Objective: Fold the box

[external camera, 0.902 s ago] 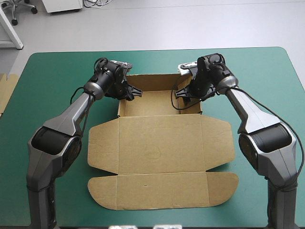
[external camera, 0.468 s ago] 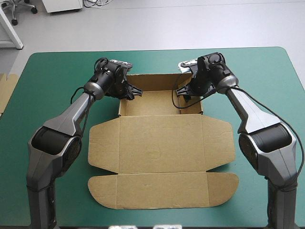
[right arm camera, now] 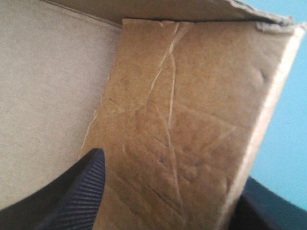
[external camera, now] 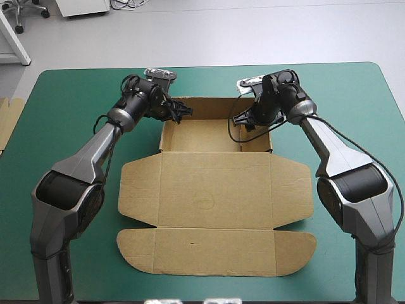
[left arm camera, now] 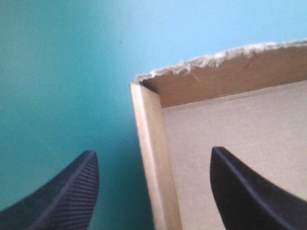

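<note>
The brown box [external camera: 215, 190] lies mid-table, its far part raised into a shallow tray and its lid and flaps flat toward the front. My left gripper [external camera: 180, 111] is at the tray's far left corner, open. In the left wrist view the left gripper [left arm camera: 153, 151] straddles the tray's left wall [left arm camera: 148, 143], one finger over the teal-green cover and one inside. My right gripper [external camera: 243, 121] is at the far right corner. In the right wrist view the right gripper [right arm camera: 172, 167] stands open around the creased right wall [right arm camera: 192, 96], the outer finger mostly hidden behind it.
More brown board [external camera: 9, 120] shows at the table's left edge. The teal-green cover [external camera: 63, 126] lies bare on both sides of the box and along the far edge.
My left gripper has moved toward the table's far edge along the left wall. The tray has shifted slightly to the right. The right gripper has barely moved.
</note>
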Controlling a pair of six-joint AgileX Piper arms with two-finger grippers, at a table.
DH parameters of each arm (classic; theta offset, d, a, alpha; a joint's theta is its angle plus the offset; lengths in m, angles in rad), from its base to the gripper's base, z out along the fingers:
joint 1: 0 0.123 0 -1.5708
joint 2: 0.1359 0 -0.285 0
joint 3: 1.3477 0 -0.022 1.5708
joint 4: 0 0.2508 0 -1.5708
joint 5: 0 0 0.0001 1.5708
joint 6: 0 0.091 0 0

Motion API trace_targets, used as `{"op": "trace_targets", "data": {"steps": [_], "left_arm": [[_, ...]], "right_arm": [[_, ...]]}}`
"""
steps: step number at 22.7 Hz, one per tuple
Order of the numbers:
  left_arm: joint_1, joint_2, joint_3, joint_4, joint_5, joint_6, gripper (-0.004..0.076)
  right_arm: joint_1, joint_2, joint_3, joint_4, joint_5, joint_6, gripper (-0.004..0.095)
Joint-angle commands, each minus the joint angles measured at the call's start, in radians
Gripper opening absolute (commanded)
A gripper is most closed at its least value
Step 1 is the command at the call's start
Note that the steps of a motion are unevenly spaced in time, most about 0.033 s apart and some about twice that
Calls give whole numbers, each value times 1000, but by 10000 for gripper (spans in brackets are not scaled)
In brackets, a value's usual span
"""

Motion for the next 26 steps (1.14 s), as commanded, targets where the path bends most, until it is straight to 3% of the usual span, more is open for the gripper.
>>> {"op": "trace_targets", "data": {"steps": [1,15,19,22,26], "left_arm": [[-7,-73,-25,-1,-30,-3,482],[-13,-165,-25,-5,-67,48,477],[-25,-222,-12,7,-93,98,451],[-26,-337,99,26,-126,120,446],[-26,-588,377,40,-321,118,420]], "right_arm": [[-3,-58,-34,-14,-13,-9,554],[-3,-132,-114,-24,46,-31,553],[-3,-195,-114,-29,24,-39,497],[-3,-290,-112,-56,42,-48,454],[-3,-431,-17,-54,24,-64,443]]}}
